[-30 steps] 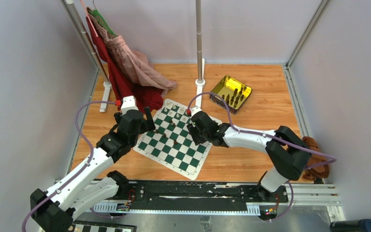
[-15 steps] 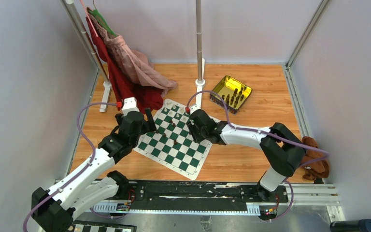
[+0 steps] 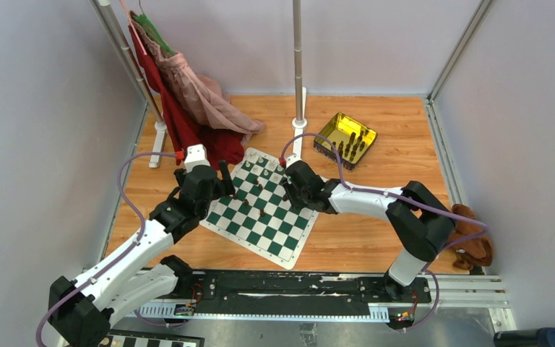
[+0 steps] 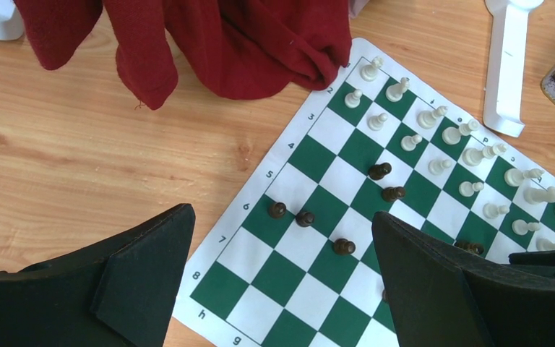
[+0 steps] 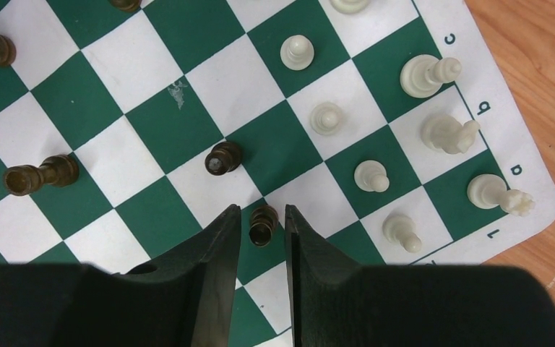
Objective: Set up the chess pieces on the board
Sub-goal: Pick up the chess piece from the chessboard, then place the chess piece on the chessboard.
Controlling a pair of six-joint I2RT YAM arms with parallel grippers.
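Board: green-and-white checked mat [image 3: 264, 231] with white border, flat on wooden tabletop [image 4: 79, 144], turned diagonally, mid-scene.
Cream pieces: small cream figures [image 4: 433, 116], upright in two rows along far-right edge of mat.
Dark pieces: small dark brown figures [image 4: 304, 217], scattered on middle squares; one [image 5: 40, 176] lying on its side.
Pawn: dark brown pawn [image 5: 263, 224], upright, just near of cream rows.
Right gripper [image 5: 261, 211]: fingers narrowly apart either side of pawn; contact not discernible.
Left gripper [image 4: 282, 289]: spread wide, holding nothing, over left part of mat.
Tray: yellow transparent tray [image 3: 329, 130], far right of mat, apart from it, holding more dark figures.
Cloth: dark red cloth [image 4: 224, 43], far left, touching far corner of mat.
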